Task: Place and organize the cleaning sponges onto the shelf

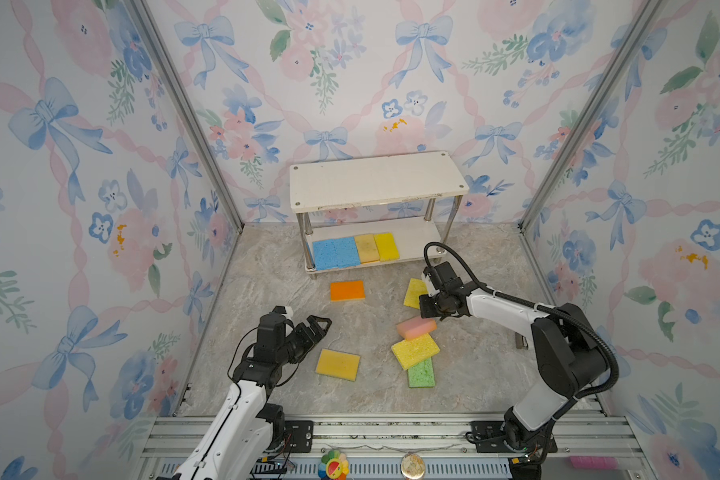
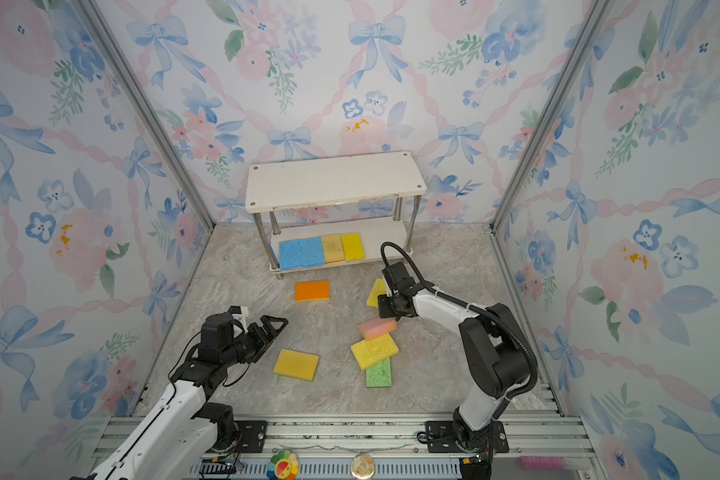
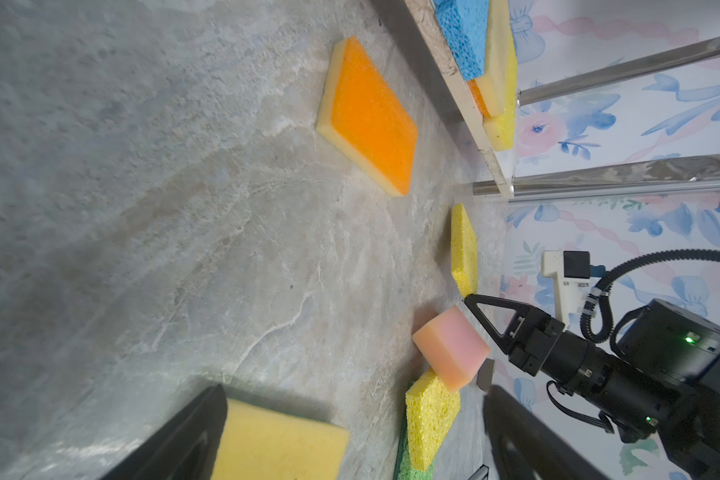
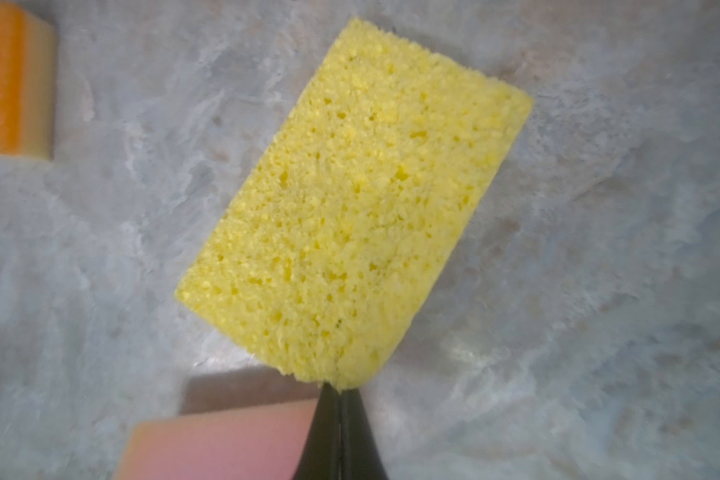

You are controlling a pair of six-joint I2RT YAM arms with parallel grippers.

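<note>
The white two-tier shelf [image 1: 375,183] stands at the back. Its lower board holds blue sponges [image 1: 335,252], a tan one [image 1: 366,248] and a yellow one [image 1: 386,246]. On the floor lie an orange sponge [image 1: 347,289], a pink one [image 1: 416,327] leaning on a yellow one [image 1: 415,350], a green one [image 1: 421,374] and a tan-yellow one [image 1: 337,364]. My right gripper [image 4: 339,390] is shut on the near edge of another yellow sponge [image 4: 350,208], which is tilted up off the floor [image 3: 464,249]. My left gripper [image 1: 316,328] hangs open above the tan-yellow sponge [image 3: 279,440].
Floral walls with metal corner posts [image 1: 192,124] close in three sides. The aluminium rail [image 1: 391,432] carrying both arm bases runs along the front. The right arm's cable [image 1: 454,255] loops up close to the shelf's right legs [image 1: 449,224].
</note>
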